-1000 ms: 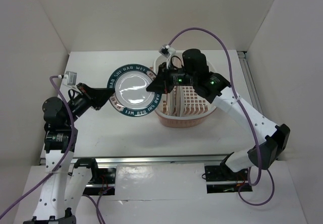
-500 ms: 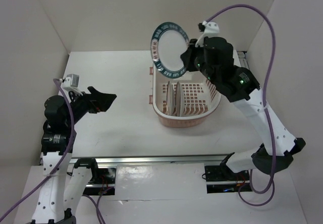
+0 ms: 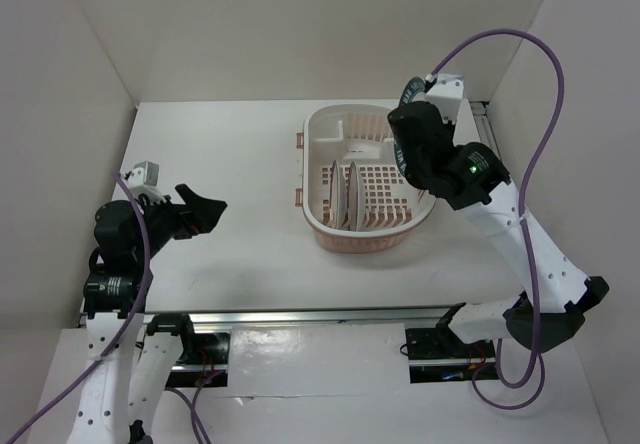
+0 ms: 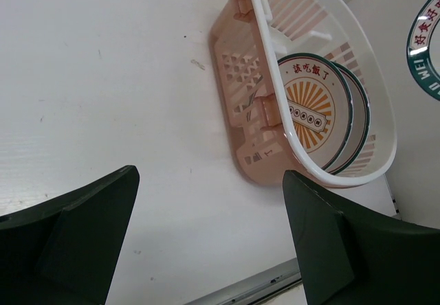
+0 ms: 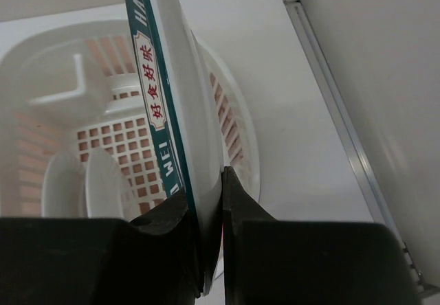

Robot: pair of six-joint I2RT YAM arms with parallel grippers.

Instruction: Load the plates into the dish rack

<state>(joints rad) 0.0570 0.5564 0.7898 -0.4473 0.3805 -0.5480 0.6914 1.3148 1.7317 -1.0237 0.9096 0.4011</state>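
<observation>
The pale pink-and-cream dish rack (image 3: 372, 226) stands at mid-table. Two plates stand upright in its left half: the sunburst plate (image 4: 311, 110) in front and a second plate (image 3: 352, 196) right behind it. My right gripper (image 3: 405, 136) hangs above the rack's right side, shut on the rim of the teal-banded plate (image 5: 157, 92). That plate is held edge-on and vertical over the rack's slotted base, and from above only a sliver of it (image 3: 409, 90) shows. My left gripper (image 3: 205, 210) stands open with nothing in it over bare table, well left of the rack (image 4: 237, 78).
A metal rail (image 5: 344, 119) runs along the table's right edge beside a white wall. A white upright divider (image 5: 79, 85) sits at the rack's far end. White walls close in the left and back sides.
The left gripper let go of the teal-banded plate and moved down a little. The right arm lifted the plate, then turned it edge-on and brought it over the rack's right half.
</observation>
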